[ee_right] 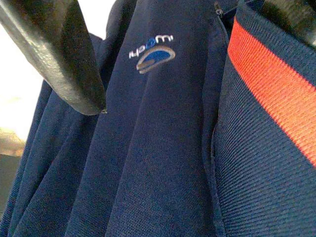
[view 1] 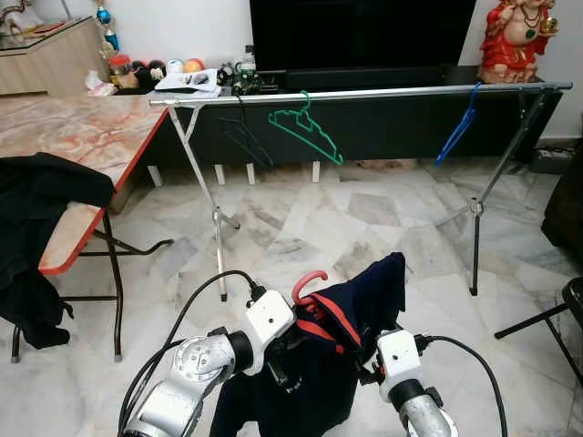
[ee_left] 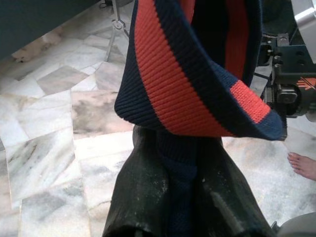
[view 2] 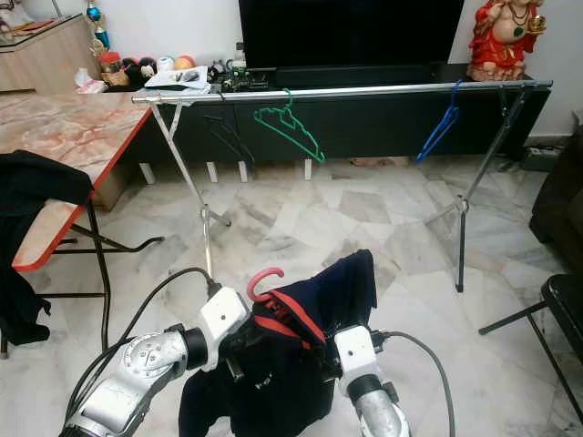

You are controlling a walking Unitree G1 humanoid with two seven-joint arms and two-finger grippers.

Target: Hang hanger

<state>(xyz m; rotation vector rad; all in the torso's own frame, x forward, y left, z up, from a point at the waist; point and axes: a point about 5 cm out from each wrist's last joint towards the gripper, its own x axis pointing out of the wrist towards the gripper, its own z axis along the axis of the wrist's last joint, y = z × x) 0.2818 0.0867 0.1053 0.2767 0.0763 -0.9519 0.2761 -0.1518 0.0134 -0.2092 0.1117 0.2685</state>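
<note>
A navy shirt (view 1: 364, 305) with a red-striped collar (ee_left: 173, 84) hangs on a red hanger, whose hook (view 1: 308, 280) sticks up above the collar. I hold it low in front of me. My left gripper (ee_left: 180, 148) is shut on the navy fabric just under the collar. From the other side, my right gripper (ee_right: 182, 59) is close against the shirt's chest logo (ee_right: 154, 57), with its fingers (ee_right: 59, 54) spread open. The silver clothes rail (view 1: 383, 92) stands across the room ahead, some way off, and carries a green hanger (view 1: 305, 132), a blue hanger (view 1: 458, 127) and a black hanger (view 1: 244, 137).
A marble-topped table (view 1: 82, 137) with a red edge stands at my left, and a black garment (view 1: 36, 196) is draped over it. Behind the rail are a dark TV console and a red statue (view 1: 515, 36). A black chair (view 1: 569, 300) is at the right. A person's bare foot (ee_left: 302, 165) rests on the floor.
</note>
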